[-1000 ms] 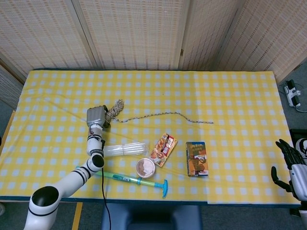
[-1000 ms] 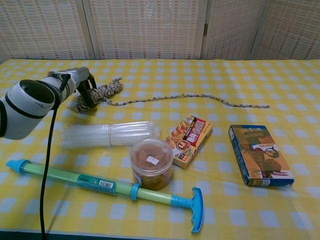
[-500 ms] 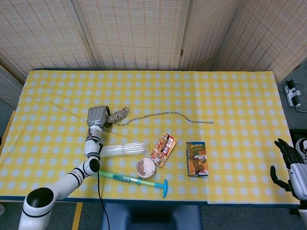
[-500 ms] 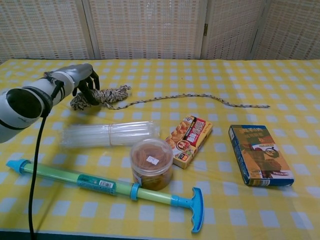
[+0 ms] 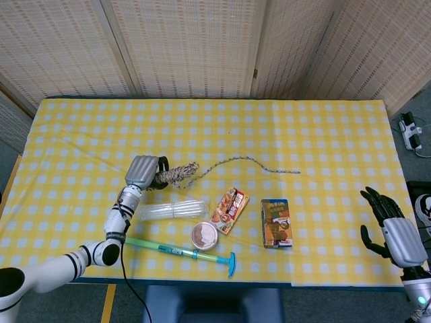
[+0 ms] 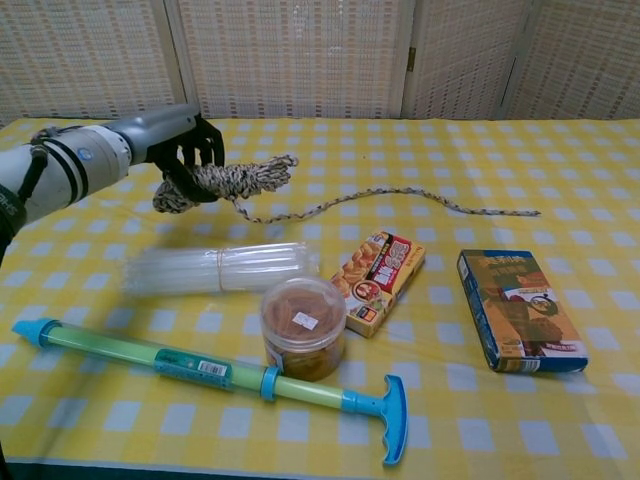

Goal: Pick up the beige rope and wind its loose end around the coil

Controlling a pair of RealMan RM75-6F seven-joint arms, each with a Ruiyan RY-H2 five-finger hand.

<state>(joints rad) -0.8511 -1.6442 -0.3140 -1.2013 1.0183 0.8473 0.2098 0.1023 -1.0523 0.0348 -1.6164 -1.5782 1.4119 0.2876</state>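
My left hand [image 5: 144, 173] [image 6: 180, 150] grips the beige rope coil [image 5: 176, 175] [image 6: 225, 182] and holds it lifted off the yellow checked table [image 5: 323, 134]. The coil's right end sticks out past the fingers. Its loose end [image 5: 252, 161] [image 6: 440, 203] trails right across the cloth and lies flat there. My right hand [image 5: 390, 229] hovers at the table's right edge, fingers spread, holding nothing. The chest view does not show it.
In front of the coil lie a clear straw bundle [image 5: 174, 210] [image 6: 220, 268], a round jar [image 5: 204, 236] [image 6: 303, 327], a red snack box [image 5: 229, 209] [image 6: 378, 280], a dark box [image 5: 275, 223] [image 6: 520, 310] and a green-blue pump [image 5: 182, 252] [image 6: 210, 372].
My left hand has lifted the coil and carried it right and toward me; the loose end's tip stayed where it was. My right hand has risen into view at the right edge, fingers spreading.
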